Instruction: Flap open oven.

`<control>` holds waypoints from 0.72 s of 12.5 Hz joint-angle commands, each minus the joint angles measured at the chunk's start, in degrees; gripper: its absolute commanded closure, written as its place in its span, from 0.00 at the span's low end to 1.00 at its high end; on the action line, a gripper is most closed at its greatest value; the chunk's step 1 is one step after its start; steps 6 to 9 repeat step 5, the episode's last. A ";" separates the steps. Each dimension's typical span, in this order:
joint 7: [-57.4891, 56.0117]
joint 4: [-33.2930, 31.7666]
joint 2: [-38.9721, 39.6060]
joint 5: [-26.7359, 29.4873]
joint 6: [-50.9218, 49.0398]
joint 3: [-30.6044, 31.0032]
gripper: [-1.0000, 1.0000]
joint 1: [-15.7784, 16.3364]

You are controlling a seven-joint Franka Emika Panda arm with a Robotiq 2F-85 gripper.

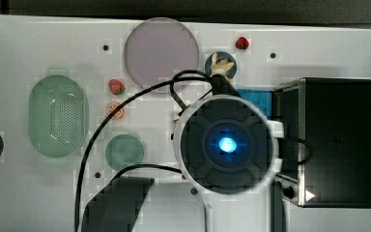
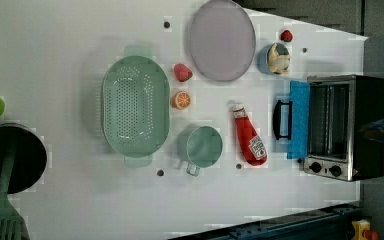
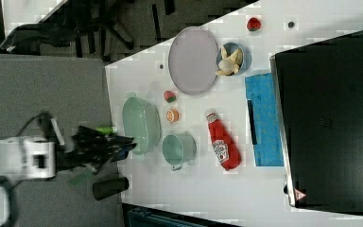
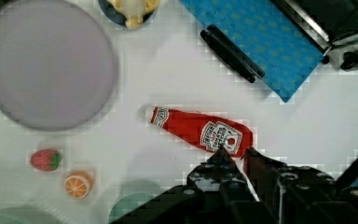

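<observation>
The oven (image 2: 347, 127) is sitting at the left view's right edge of the white table (image 2: 55, 50), its blue glass door (image 2: 299, 120) lying flapped down flat with the bar handle (image 2: 281, 120) facing the ketchup bottle (image 2: 249, 140). The gripper (image 4: 235, 156) is hanging above that bottle, its 2 fingers nearly pressed together, a thin gap between them, pinching nothing.

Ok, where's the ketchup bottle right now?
In the left view the ketchup bottle lies flat on the white table, between the green cup on the left view's left and the oven's open door.
</observation>
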 commanded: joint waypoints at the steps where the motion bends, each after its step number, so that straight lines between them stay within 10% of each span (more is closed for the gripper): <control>1: 2.84 3.35 0.97 0.67 -4.63 -1.12 0.82 -0.58; 9: 2.59 3.67 1.02 0.90 -4.56 -0.86 0.82 -0.51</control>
